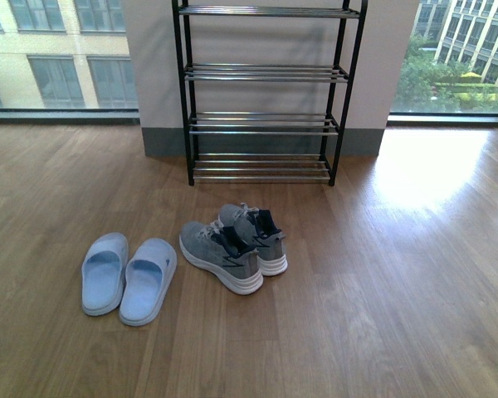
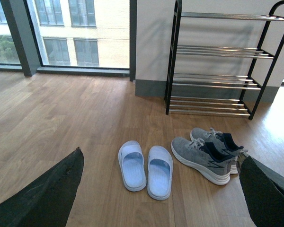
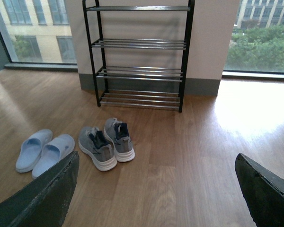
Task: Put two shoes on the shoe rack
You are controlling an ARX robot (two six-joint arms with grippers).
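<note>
Two grey knit sneakers (image 1: 220, 255) (image 1: 256, 236) with white soles stand side by side on the wooden floor, toes toward the shoe rack (image 1: 266, 75). The black rack with chrome bars stands against the wall, all its tiers bare. A pair of pale blue slides (image 1: 124, 278) lies left of the sneakers. No arm shows in the front view. My left gripper (image 2: 160, 153) hangs open well above the slides (image 2: 131, 165) and sneakers (image 2: 201, 158). Over bare floor to the right of the sneakers (image 3: 97, 146), my right gripper (image 3: 157, 156) is open and holds nothing.
Floor-to-ceiling windows (image 1: 58, 50) flank the white wall section (image 1: 149, 58) behind the rack. A sunlit patch (image 1: 432, 166) brightens the wood floor at the right. A dark window post (image 2: 19, 38) stands at the far left.
</note>
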